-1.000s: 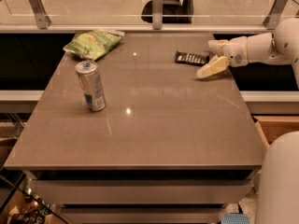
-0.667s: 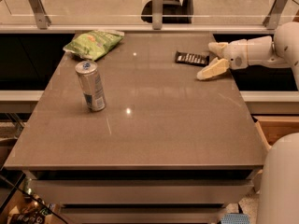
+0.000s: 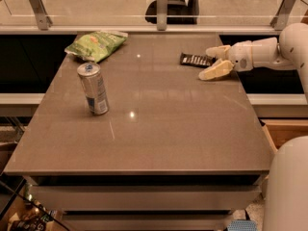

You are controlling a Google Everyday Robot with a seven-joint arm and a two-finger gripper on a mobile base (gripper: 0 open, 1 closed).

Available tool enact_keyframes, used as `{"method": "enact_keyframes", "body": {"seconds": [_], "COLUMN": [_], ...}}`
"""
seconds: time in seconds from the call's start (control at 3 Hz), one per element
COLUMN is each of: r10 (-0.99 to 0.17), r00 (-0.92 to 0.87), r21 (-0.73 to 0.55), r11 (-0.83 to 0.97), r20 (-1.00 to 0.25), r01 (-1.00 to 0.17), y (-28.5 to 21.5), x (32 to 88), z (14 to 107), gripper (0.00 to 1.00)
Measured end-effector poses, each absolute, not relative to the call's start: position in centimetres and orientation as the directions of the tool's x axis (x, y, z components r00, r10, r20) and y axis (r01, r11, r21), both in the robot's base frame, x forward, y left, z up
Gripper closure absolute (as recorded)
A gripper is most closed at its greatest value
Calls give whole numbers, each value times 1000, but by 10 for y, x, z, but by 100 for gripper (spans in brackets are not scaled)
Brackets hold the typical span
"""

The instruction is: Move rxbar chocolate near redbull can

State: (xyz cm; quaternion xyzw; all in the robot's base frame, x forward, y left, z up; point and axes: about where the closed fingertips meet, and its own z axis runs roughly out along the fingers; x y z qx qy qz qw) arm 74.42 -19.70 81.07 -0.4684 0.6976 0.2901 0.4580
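The rxbar chocolate point(image 3: 195, 59) lies flat on the table point(image 3: 168, 129), upper right of centre. The gripper point(image 3: 208, 62) reaches in from the right edge, its fingers spread apart on either side of the bar's right end. The redbull can point(image 3: 94, 88) stands well apart at left. A green chip bag point(image 3: 96, 44) lies upper left.

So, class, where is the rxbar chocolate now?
In the camera view, the rxbar chocolate lies far right on the table, just left of the open gripper, well away from the redbull can.
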Motion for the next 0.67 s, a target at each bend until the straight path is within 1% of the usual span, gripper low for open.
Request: {"method": "enact_keyframes", "body": {"seconds": [0.67], "r10": [-388], "r00": [-142], "r21": [-23], "r11": [391], "r20": [-911], "r01": [-920], "y": [-195], "x": [745], "z": [812], "gripper": [84]}}
